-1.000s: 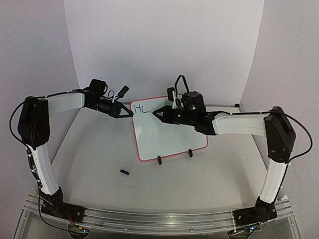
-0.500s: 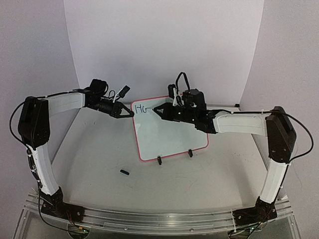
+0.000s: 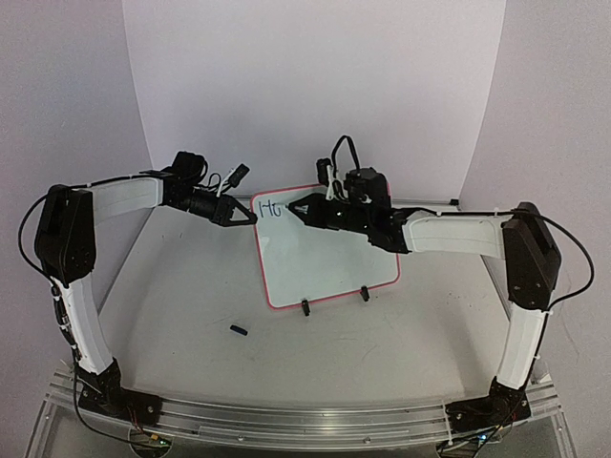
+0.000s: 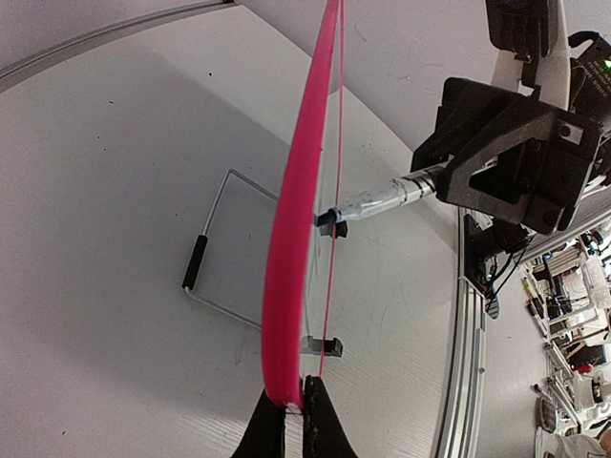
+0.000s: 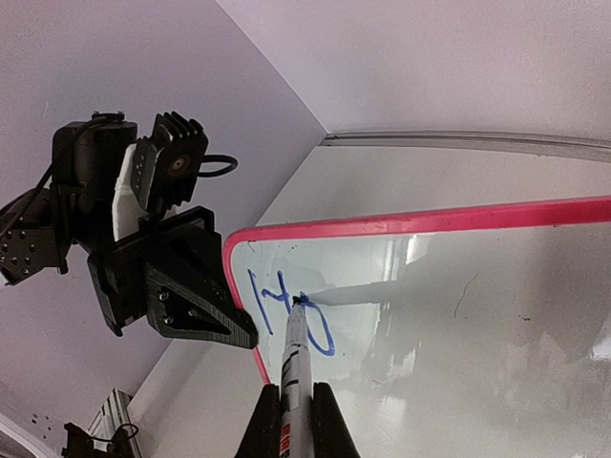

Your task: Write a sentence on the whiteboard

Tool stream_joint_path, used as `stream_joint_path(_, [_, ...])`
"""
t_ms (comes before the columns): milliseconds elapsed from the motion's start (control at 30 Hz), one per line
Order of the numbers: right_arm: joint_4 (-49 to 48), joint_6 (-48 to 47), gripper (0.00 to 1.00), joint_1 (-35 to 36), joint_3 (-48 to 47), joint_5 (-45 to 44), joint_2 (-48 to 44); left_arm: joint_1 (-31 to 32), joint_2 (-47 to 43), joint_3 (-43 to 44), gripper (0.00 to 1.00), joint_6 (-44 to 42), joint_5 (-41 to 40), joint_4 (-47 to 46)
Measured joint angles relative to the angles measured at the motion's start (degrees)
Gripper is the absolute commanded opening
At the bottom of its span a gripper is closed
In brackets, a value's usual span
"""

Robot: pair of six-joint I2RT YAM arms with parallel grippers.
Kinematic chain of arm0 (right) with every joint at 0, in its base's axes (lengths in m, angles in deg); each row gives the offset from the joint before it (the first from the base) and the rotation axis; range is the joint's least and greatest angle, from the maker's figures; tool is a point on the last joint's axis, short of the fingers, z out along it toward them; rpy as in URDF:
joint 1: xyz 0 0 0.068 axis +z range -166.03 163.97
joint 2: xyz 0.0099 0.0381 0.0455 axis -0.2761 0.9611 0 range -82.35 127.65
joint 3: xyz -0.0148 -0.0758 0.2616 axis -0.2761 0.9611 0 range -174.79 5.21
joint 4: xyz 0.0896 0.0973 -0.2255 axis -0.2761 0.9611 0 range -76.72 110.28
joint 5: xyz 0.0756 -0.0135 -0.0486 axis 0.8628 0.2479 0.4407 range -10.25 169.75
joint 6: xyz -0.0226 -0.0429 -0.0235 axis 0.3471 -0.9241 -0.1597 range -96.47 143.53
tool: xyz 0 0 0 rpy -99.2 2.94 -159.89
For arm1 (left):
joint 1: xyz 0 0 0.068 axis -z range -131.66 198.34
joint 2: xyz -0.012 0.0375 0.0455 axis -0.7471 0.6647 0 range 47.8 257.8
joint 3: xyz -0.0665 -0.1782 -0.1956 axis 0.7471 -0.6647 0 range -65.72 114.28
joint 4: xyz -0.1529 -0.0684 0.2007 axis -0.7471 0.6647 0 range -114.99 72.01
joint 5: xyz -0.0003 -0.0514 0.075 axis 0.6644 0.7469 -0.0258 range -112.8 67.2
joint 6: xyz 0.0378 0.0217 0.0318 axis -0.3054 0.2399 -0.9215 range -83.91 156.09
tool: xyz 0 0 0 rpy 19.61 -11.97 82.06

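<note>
Your left fingers (image 4: pixel 270 434) are clenched on the thin red-pink frame (image 4: pixel 291 239) at the upper left corner of the small rectangular whiteboard (image 3: pixel 329 258). The board stands propped, leaning back, on two black clip feet (image 3: pixel 305 307) near the middle of the white bench (image 3: pixel 162 315). I read that pinch as a brace that steadies the board against the push of the pen.

Your right fingers (image 5: pixel 265 429) are closed tight around the barrel of a slim white marker (image 5: pixel 294 358), with no gap showing on either side. The marker's blue tip touches the board surface just inside that same corner. The blue handwritten sentence (image 5: pixel 263 301) is barely begun there. Only what looks like "Ho" is down, so most of the writing lies ahead.

A small black cap (image 3: pixel 239 330), probably the marker's, lies on the bench in front of the board, apart from both arms.
</note>
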Motion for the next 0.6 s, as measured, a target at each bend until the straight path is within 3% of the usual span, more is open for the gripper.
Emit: stream_joint_path(600, [-1.01, -0.33, 0.00, -0.07, 3.50, -0.58, -5.92, 0.09, 0.00, 0.02, 0.00, -0.35, 0.26, 0.02])
